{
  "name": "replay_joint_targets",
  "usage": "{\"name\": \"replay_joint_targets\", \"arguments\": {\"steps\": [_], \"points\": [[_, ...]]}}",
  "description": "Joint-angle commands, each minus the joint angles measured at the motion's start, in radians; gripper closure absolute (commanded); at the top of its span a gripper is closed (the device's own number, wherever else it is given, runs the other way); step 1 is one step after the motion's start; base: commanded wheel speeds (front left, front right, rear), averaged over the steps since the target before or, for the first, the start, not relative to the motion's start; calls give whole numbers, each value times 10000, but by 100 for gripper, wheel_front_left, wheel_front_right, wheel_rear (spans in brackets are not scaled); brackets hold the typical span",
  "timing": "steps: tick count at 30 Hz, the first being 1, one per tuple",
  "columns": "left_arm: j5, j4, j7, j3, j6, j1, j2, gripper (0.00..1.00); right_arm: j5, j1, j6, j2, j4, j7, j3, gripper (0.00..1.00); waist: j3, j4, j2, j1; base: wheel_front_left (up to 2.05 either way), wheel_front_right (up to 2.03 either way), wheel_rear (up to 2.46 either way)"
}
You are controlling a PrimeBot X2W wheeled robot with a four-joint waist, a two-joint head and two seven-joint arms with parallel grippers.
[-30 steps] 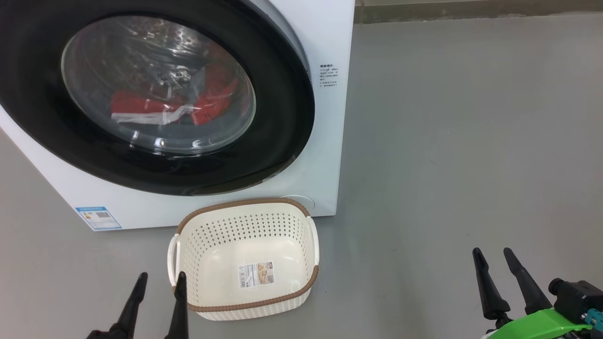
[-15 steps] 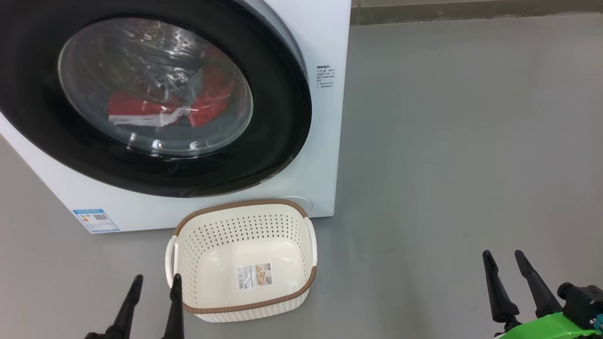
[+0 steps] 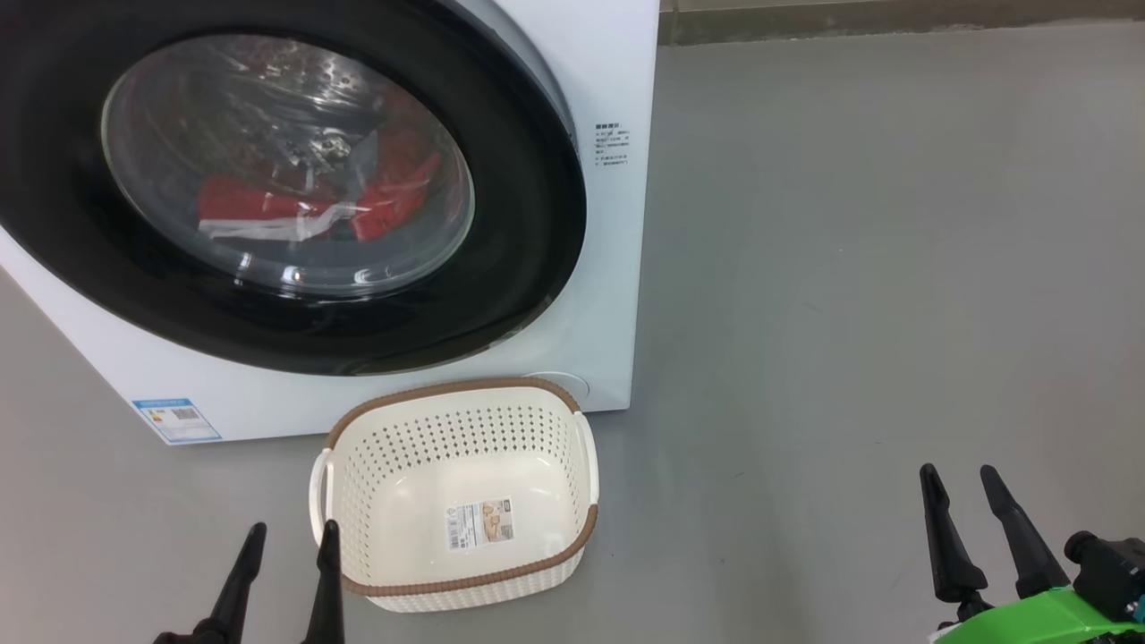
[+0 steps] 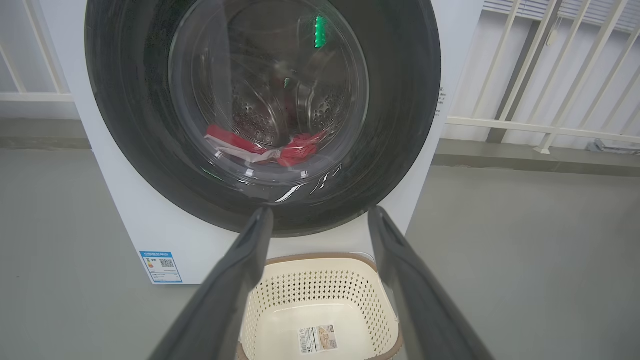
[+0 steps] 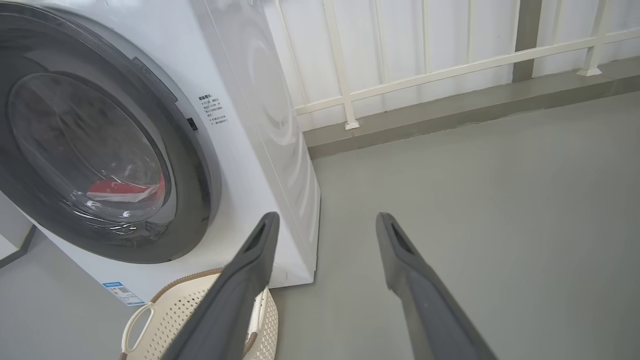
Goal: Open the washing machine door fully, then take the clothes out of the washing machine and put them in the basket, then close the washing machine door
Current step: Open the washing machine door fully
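Observation:
The white washing machine [image 3: 617, 268] stands at the upper left, and its black-rimmed round door [image 3: 519, 233] lies shut against the front. Behind the glass, red clothes [image 3: 394, 201] with white trim rest low in the drum; they show as clothes [image 4: 295, 150] in the left wrist view too. On the floor before the machine sits the cream basket [image 3: 465, 398], holding nothing. My left gripper [image 3: 291, 532] is open at the basket's near left corner. Far off at the lower right, my right gripper [image 3: 959, 474] is open over bare floor.
Grey floor [image 3: 850, 268] stretches to the right of the machine. A low kerb and white railing [image 5: 400, 85] run behind it. A blue label [image 3: 176, 419] marks the machine's lower left front.
The whole head picture has drifted slightly left, so the camera moved. My right gripper sits a little further right and higher in the picture. Both grippers stay open.

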Motion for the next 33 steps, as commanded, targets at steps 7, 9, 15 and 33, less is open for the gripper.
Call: {"name": "replay_joint_targets", "arguments": {"steps": [7, 9, 15, 33], "points": [[-72, -242, -122, 219, -37, -196, 81, 0, 893, -951, 75, -5, -576, -136, 460, 100, 118, 53, 0, 0, 0, 0, 0], [-109, -267, -122, 147, -7, -240, 81, 0, 1206, -1295, 75, 9, -622, -136, 585, 100, 179, 91, 0, 0, 0, 0, 0], [-241, -349, -122, -31, 87, -411, 81, 0, 2110, -2567, 75, -100, -530, -136, 979, 100, 410, 295, 0, 0, 0, 0, 0], [-575, -308, -122, -971, 174, -1634, 81, 0, 4716, -6795, 75, -1109, 780, -136, 2625, 100, 2053, 1481, 0, 0, 0, 0, 0]]}}
